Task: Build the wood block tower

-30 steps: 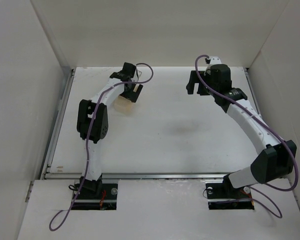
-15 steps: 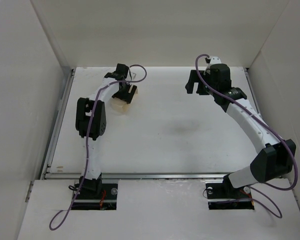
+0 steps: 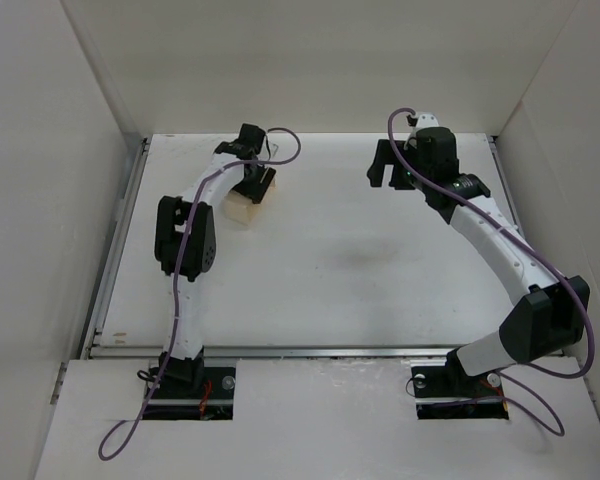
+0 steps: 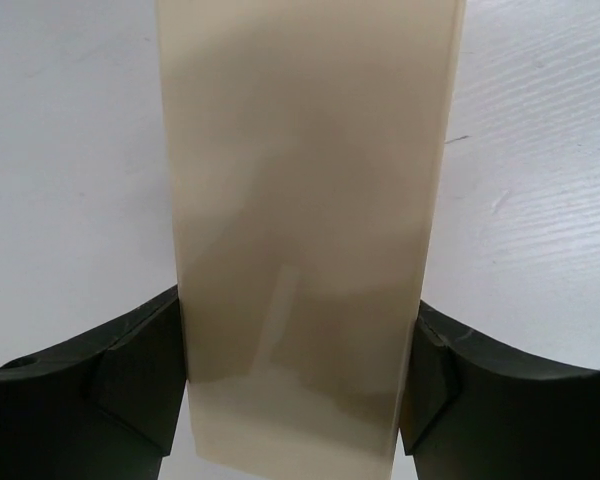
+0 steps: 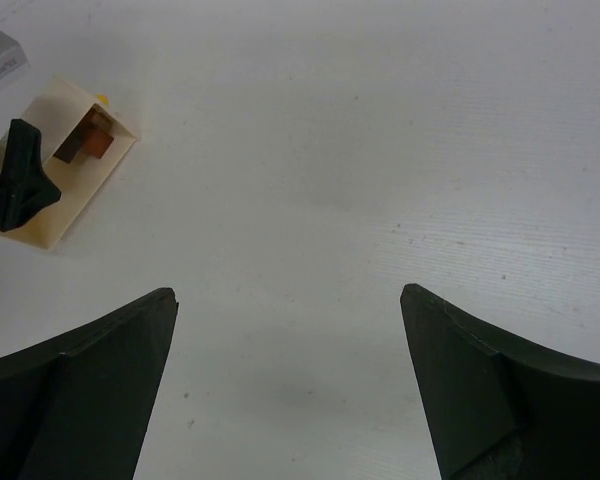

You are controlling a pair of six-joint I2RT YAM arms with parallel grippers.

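A pale rectangular tray [image 3: 240, 208] lies at the back left of the table. My left gripper [image 3: 252, 186] is down over it. In the left wrist view the tray [image 4: 300, 200] fills the space between the jaws, and both black pads [image 4: 145, 375] press on its long sides; the gripper [image 4: 298, 372] is shut on it. The right wrist view shows the tray [image 5: 60, 200] from afar, with a small brown block [image 5: 74, 146] at its far end. My right gripper [image 5: 288, 330] hangs open over bare table, holding nothing, at the back right [image 3: 388, 166].
White walls close in the table [image 3: 340, 260] at the back and on both sides. A metal rail [image 3: 310, 351] runs along the near edge in front of the arm bases. The left arm's black fingers [image 5: 18, 185] show beside the tray in the right wrist view.
The left jaws have closed in from wide open onto the tray's sides, and the left wrist shifted slightly. The right arm has barely moved and its jaws stay wide.
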